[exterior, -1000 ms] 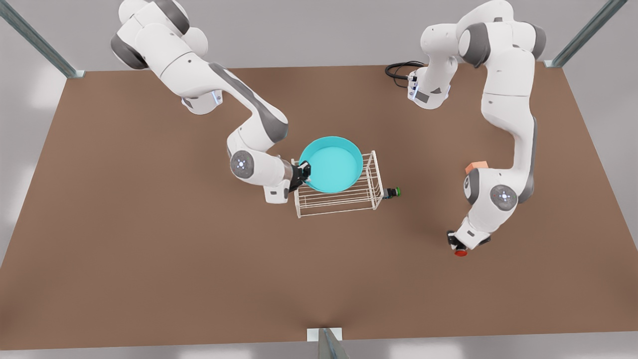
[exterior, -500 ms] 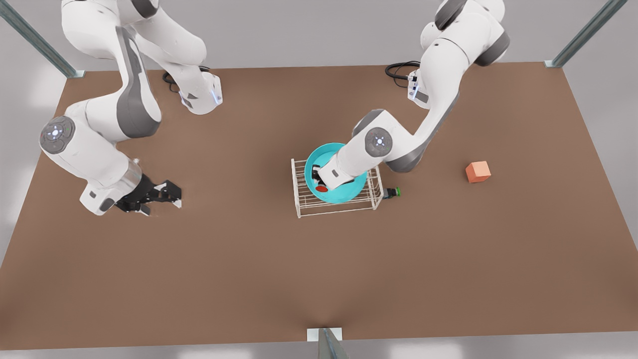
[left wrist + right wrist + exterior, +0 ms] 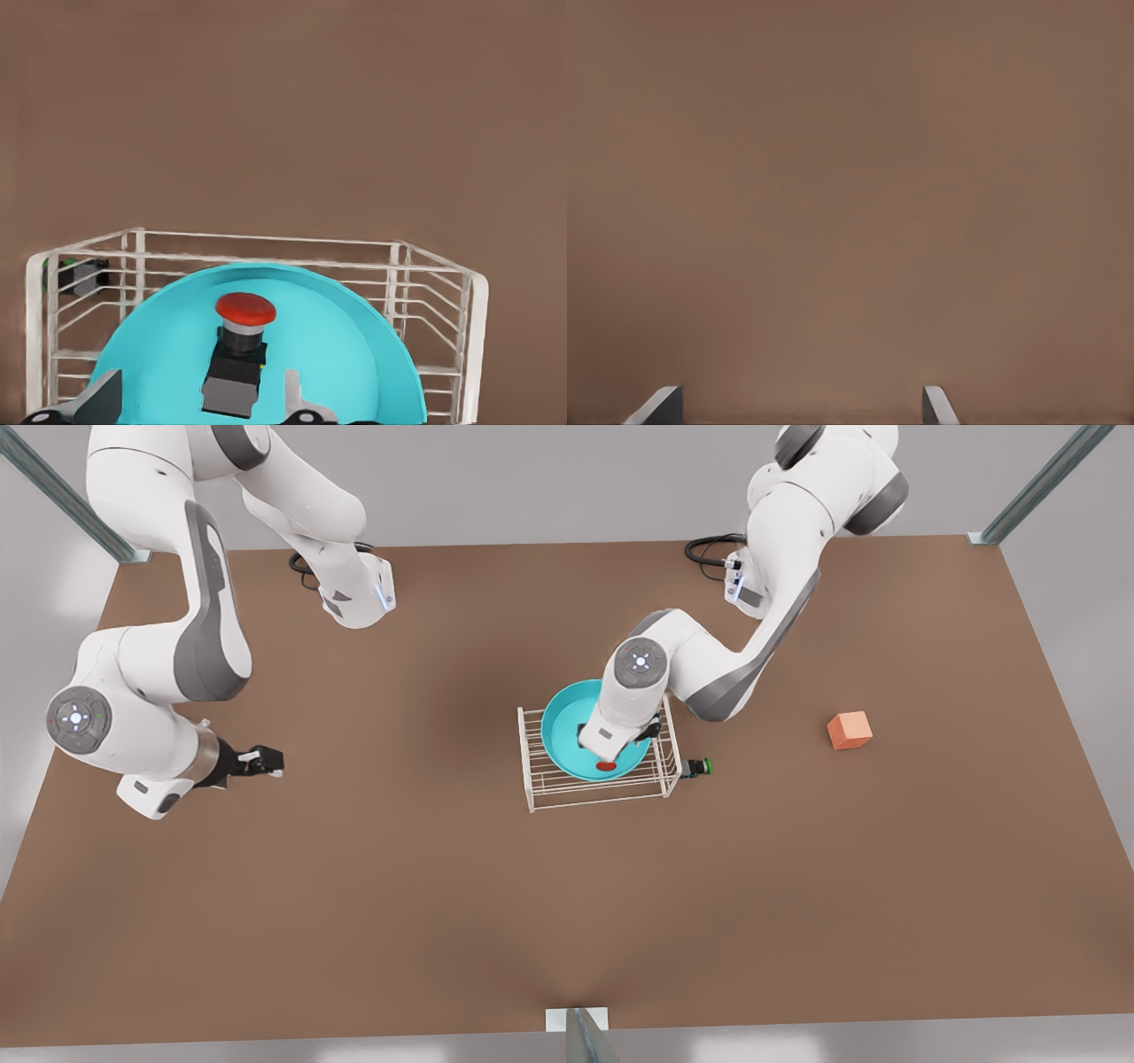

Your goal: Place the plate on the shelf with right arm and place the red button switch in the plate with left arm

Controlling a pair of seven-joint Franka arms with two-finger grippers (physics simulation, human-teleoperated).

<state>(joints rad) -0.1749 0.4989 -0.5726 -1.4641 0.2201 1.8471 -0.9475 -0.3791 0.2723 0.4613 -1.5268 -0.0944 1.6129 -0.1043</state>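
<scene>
The turquoise plate (image 3: 565, 731) (image 3: 354, 354) lies on top of the white wire shelf (image 3: 540, 788) (image 3: 434, 266). Inside it rests the red button switch (image 3: 606, 765) (image 3: 237, 359), a black body with a red cap, near the rim. My left gripper (image 3: 620, 749) (image 3: 199, 403) hangs just above it, open, its fingers standing well apart on either side of the switch body without touching it. Far off at the front view's left, my right gripper (image 3: 261, 760) (image 3: 797, 409) waits open over bare brown table.
A green-capped switch (image 3: 700, 766) (image 3: 84, 274) lies on the table against the shelf's end. An orange cube (image 3: 849, 730) sits toward the front view's right. Black cables (image 3: 709, 549) lie at the back by an arm base.
The left gripper and the red switch have shifted across the plate toward the front view's right. The right arm has drawn a little farther to the front view's left and turned its gripper.
</scene>
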